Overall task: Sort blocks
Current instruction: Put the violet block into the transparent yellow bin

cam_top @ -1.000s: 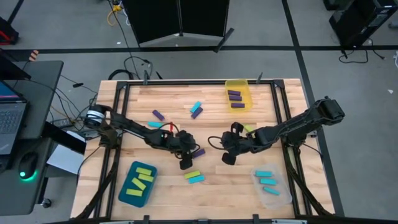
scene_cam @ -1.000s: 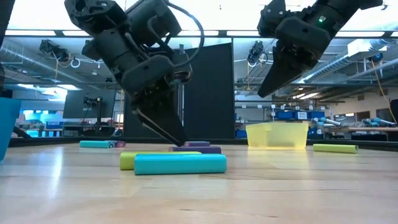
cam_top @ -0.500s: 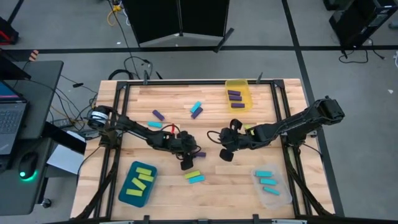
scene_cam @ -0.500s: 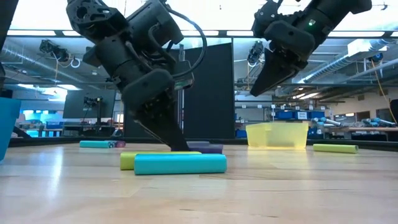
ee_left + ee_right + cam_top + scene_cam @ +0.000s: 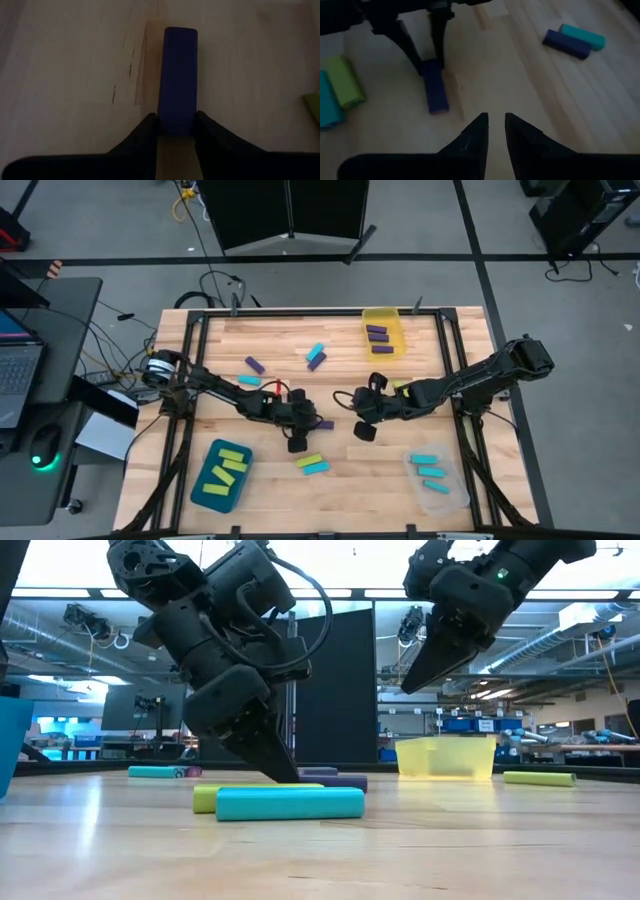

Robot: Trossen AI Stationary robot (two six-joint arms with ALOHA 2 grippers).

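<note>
A purple block point(image 5: 178, 80) lies flat on the wooden table near its middle. My left gripper point(image 5: 176, 131) is low over the table and shut on the block's near end; the right wrist view shows it there too, left gripper point(image 5: 431, 62) over purple block point(image 5: 435, 92). My right gripper point(image 5: 496, 122) hangs above the table to the block's right. Its fingers stand a narrow gap apart with nothing between them. A lime green and a cyan block point(image 5: 312, 464) lie side by side nearer the front edge. My left gripper pinches the purple block's two long sides at its near end point(image 5: 176, 125) between its two fingers. The fingers slant down from the table's left and lie along the block. The block rests flat on the table.
A yellow bin point(image 5: 383, 332) with purple blocks stands at the far edge. A teal bin point(image 5: 221, 474) with green blocks is at the front left, a clear bin point(image 5: 436, 480) with cyan blocks at the front right. Loose blocks point(image 5: 316, 357) lie farther back.
My right gripper has drifted a little toward the table's left. My left gripper has settled lower at the purple block's end, and the block has shifted slightly on the table.
</note>
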